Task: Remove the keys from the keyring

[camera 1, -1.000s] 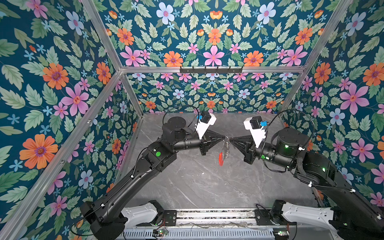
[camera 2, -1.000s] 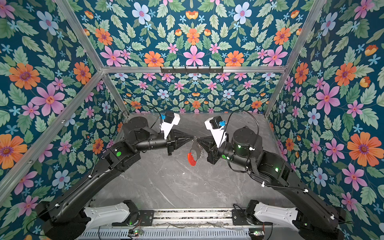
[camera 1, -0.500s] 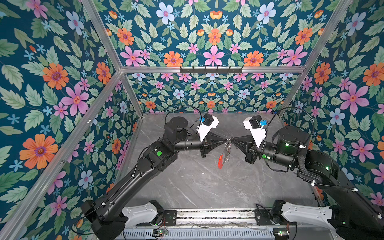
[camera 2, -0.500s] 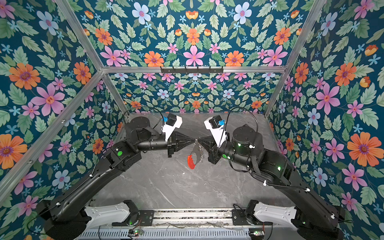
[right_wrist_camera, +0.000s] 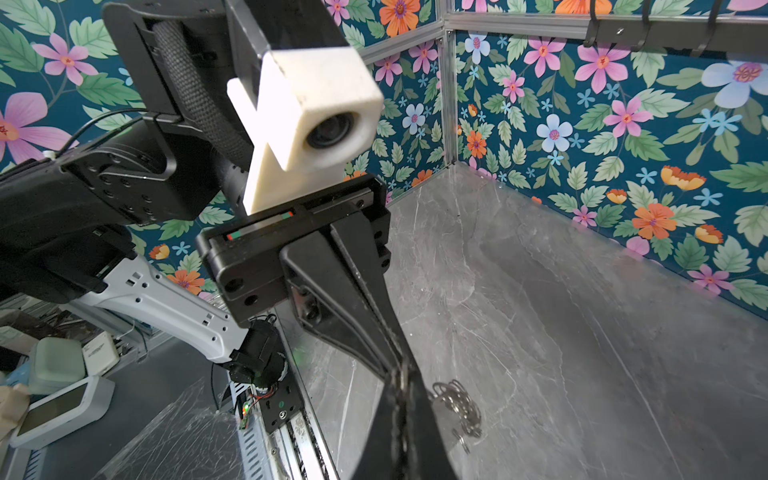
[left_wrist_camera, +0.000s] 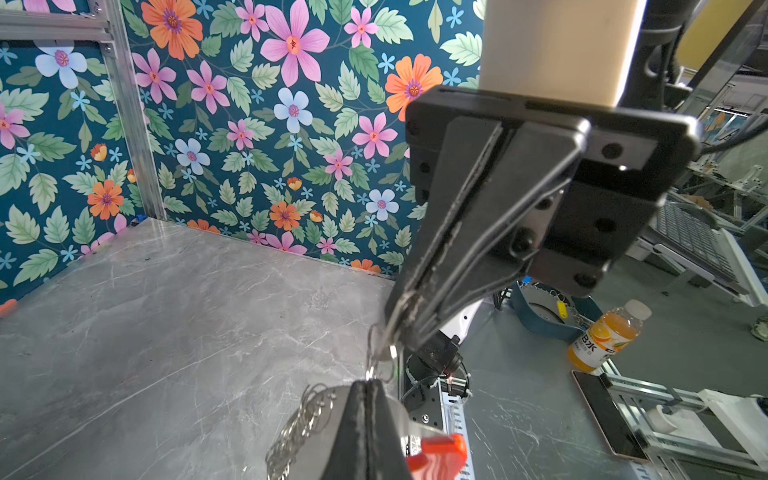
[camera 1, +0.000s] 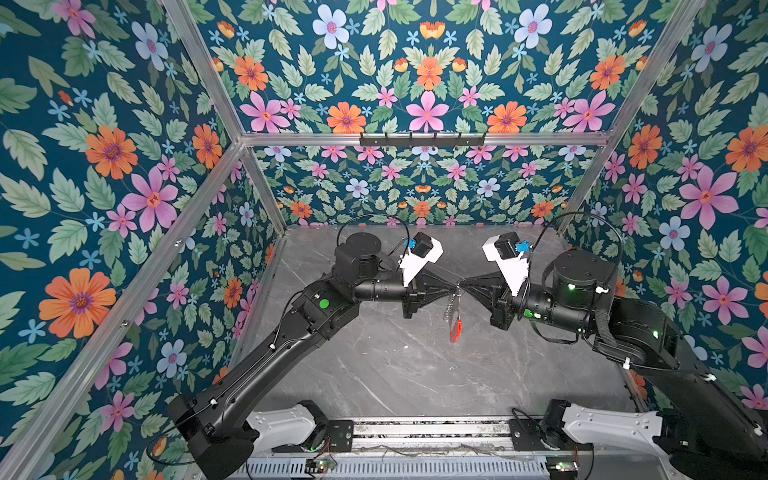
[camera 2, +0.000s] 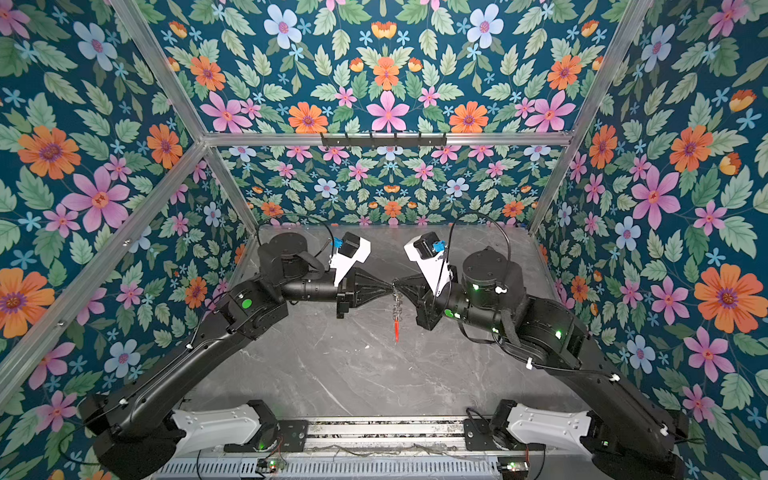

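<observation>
Above the grey marble tabletop (camera 1: 374,374) my left hand (camera 1: 452,286) is clenched on the flat grey crescent keyring with red strip (camera 1: 456,329), my right hand (camera 1: 465,285) on what looks like the tiny silver-grey key (left_wrist_camera: 400,312). I judge separation underway; next, ease them apart without slipping.

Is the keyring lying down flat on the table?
No, the keyring hangs in the air just below where the left gripper and right gripper meet, above the table.

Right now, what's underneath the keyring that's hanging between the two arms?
Only bare grey tabletop shows below the keyring, which hangs clear of it. The spot its red end covers can't be seen in both top views.
</observation>
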`<control>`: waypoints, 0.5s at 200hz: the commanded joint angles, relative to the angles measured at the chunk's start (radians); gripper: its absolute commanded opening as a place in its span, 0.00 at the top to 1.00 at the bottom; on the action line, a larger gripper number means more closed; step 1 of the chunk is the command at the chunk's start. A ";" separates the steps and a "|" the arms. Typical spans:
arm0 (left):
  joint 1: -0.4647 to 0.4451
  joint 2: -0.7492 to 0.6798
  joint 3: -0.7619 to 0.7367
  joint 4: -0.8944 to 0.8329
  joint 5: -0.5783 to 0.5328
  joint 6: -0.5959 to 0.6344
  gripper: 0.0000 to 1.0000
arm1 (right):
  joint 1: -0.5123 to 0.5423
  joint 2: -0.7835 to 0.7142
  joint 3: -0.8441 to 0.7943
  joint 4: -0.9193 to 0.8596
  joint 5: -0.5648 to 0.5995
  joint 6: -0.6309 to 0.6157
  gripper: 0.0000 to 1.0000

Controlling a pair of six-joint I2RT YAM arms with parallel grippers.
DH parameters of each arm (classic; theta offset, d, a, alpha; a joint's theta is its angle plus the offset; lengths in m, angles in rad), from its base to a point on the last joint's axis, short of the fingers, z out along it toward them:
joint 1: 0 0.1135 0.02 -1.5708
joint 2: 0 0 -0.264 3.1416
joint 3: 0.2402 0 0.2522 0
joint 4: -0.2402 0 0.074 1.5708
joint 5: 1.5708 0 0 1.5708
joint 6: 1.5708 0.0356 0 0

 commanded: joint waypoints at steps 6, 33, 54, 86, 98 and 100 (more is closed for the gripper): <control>0.000 0.007 -0.007 -0.072 0.013 0.022 1.00 | 0.001 0.004 0.022 0.128 -0.084 -0.022 1.00; 0.000 -0.006 -0.033 -0.033 0.031 0.015 1.00 | 0.001 0.028 0.061 0.103 -0.116 -0.034 1.00; 0.000 -0.030 -0.085 0.043 0.046 -0.012 1.00 | 0.001 0.055 0.100 0.081 -0.147 -0.038 1.00; -0.001 -0.061 -0.155 0.156 0.063 -0.045 1.00 | 0.002 0.110 0.186 0.026 -0.186 -0.045 1.00; 0.000 -0.074 -0.181 0.197 0.070 -0.055 1.00 | 0.001 0.132 0.216 0.006 -0.201 -0.045 1.00; 0.001 -0.076 -0.184 0.204 0.071 -0.057 1.00 | 0.001 0.134 0.218 0.005 -0.203 -0.045 1.00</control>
